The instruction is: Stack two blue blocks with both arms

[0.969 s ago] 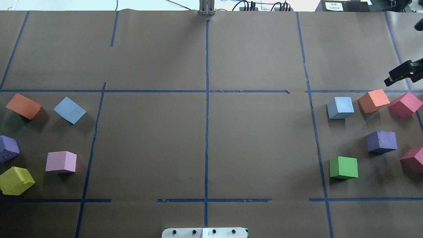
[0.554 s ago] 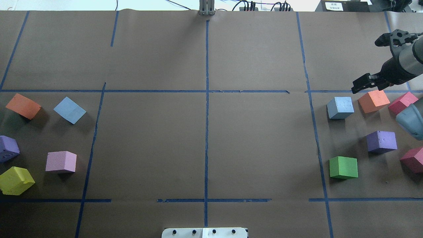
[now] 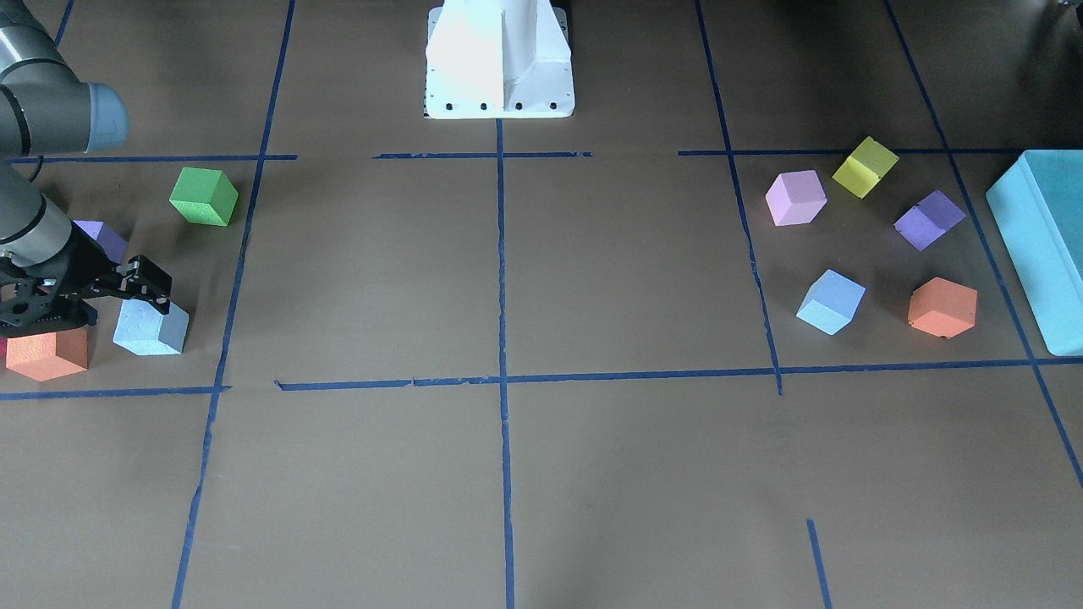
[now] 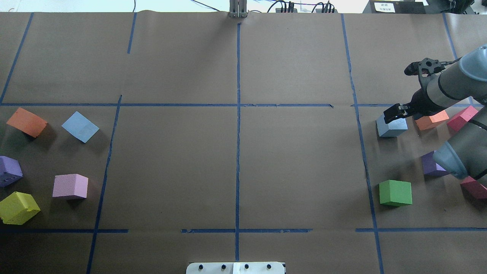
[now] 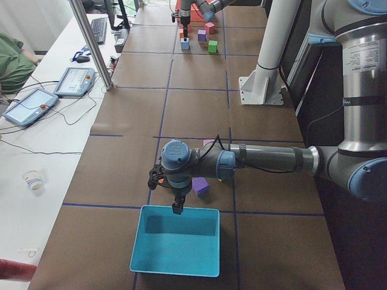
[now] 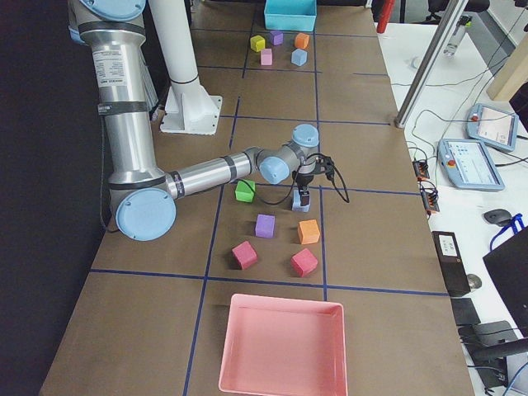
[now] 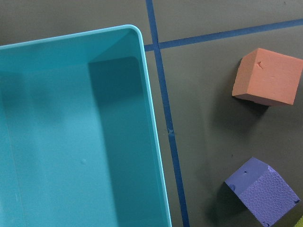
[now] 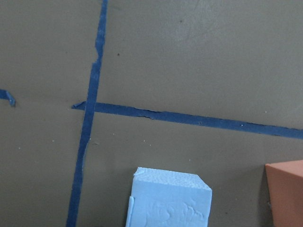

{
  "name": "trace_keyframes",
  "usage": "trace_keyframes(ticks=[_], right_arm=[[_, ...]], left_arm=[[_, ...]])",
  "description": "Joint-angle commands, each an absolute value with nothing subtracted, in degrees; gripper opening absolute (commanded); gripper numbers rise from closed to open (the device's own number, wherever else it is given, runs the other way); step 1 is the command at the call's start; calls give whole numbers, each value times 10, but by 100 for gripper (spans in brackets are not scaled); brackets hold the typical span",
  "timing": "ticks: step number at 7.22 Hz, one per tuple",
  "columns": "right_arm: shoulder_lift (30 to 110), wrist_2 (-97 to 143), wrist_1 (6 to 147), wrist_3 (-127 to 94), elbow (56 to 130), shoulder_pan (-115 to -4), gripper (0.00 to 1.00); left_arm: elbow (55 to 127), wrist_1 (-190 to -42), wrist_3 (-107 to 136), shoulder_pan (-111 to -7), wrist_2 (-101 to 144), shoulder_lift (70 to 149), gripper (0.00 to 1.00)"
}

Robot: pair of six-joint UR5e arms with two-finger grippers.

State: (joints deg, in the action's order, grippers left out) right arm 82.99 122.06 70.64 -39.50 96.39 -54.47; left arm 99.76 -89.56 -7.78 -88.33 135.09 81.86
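Note:
One pale blue block [image 4: 391, 127] sits on the right side of the table, and shows in the front view [image 3: 151, 330] and the right wrist view [image 8: 168, 201]. My right gripper [image 4: 392, 114] hovers just above its far top edge, fingers apart and holding nothing; it also shows in the front view [image 3: 151, 286]. The other blue block [image 4: 80, 126] lies on the left side, also in the front view [image 3: 830, 302]. My left gripper [image 5: 175, 202] shows only in the exterior left view, over the near rim of the teal box [image 5: 175, 241]; I cannot tell whether it is open or shut.
Orange [image 4: 432, 120], purple [image 4: 429, 164], green [image 4: 395, 193] and red cubes surround the right blue block. Orange [image 4: 26, 121], purple [image 4: 9, 171], pink [image 4: 70, 186] and yellow [image 4: 18, 207] cubes lie on the left. A pink tray [image 6: 280, 346] stands at the right end.
My right arm has swung in from the right edge, leftward and down, and its gripper now stands over the right blue block. No block has moved.

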Motion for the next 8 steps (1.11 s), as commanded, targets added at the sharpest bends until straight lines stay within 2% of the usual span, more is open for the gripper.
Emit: trace_keyframes(ticks=[1, 4, 6, 8], right_arm=[[830, 1209, 705, -396, 940, -531, 100], [817, 1208, 706, -396, 911, -510, 99], [803, 1209, 706, -396, 914, -510, 35], [753, 1210, 715, -402, 914, -507, 29]], left_arm=[[998, -896, -78, -883, 1351, 818, 100], [998, -896, -78, -883, 1351, 819, 100], [998, -896, -78, -883, 1352, 818, 100], [998, -896, -78, -883, 1352, 818, 100]])
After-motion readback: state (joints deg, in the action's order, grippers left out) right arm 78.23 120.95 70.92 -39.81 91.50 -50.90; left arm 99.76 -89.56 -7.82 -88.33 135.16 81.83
